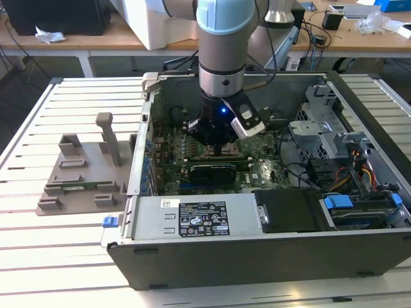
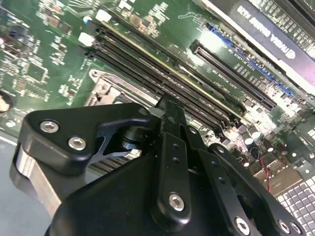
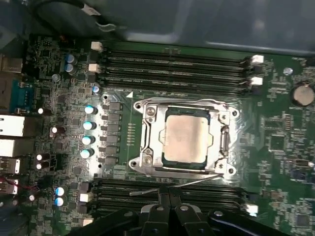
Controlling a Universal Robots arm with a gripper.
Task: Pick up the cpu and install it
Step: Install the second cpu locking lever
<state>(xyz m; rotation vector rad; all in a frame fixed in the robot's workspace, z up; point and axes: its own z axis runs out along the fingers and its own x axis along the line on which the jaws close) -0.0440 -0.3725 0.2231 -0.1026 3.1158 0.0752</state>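
Observation:
The cpu (image 3: 186, 139) lies flat in the motherboard socket, its silvery-grey top showing inside the metal socket frame (image 3: 147, 142). My gripper (image 3: 169, 195) hovers just beside the socket, over the memory slots, with its black fingers pressed together and nothing between them. In the second wrist view the gripper (image 2: 170, 104) tapers to a closed tip above the slots. In the exterior view the gripper (image 1: 221, 147) hangs low inside the open computer case (image 1: 257, 256), right over the middle of the board.
A black expansion card (image 1: 212, 172) sits just in front of the socket. Memory slots (image 3: 177, 66) flank the socket on both sides. A grey holder block (image 1: 83, 173) stands outside the case on the exterior view's left. Drive cage and cables (image 1: 334, 147) crowd the right.

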